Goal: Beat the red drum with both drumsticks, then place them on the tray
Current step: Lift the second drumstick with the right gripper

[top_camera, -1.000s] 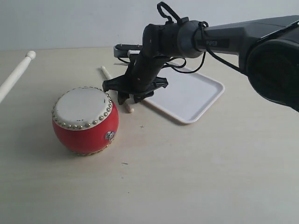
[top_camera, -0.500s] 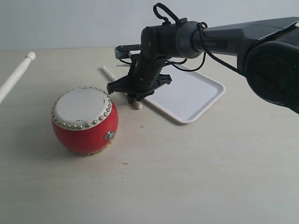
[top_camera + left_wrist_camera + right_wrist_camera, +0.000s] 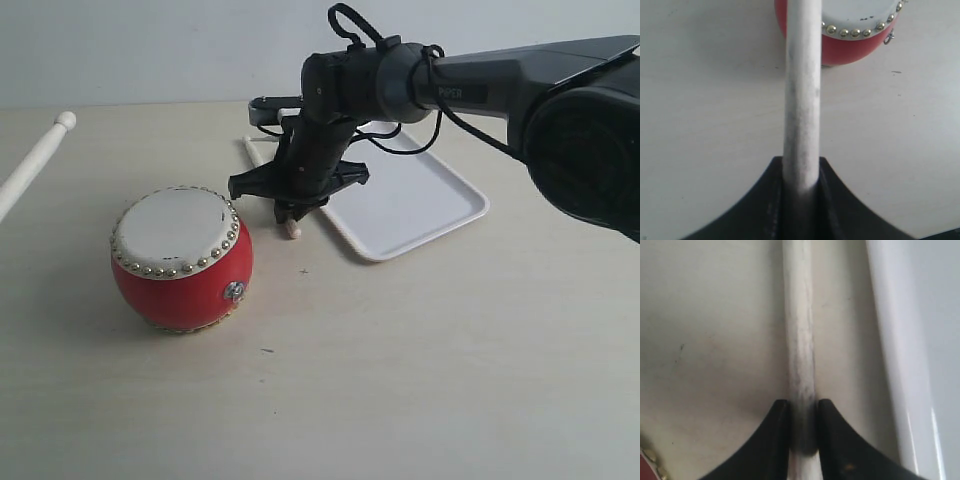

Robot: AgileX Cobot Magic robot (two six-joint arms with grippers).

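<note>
Right gripper [image 3: 802,409] closed on second drumstick [image 3: 799,330] since earlier frame, tray [image 3: 420,195] nudged. Left gripper [image 3: 801,167] clamped on first drumstick [image 3: 802,90]. Red drum [image 3: 182,258] seated at 8 o'clock from tray. Beating, traying judged still to be done.

the right arm [image 3: 520,72] stretches in from the desk's [image 3: 420,380] right edge toward its middle, wrist bent steeply down. the right gripper [image 3: 290,208] hangs low there, jaws pinched onto a stick [image 3: 799,340]. the left gripper [image 3: 801,167], seen only by its wrist camera, clamps the other stick [image 3: 802,90] between black jaws.
</note>
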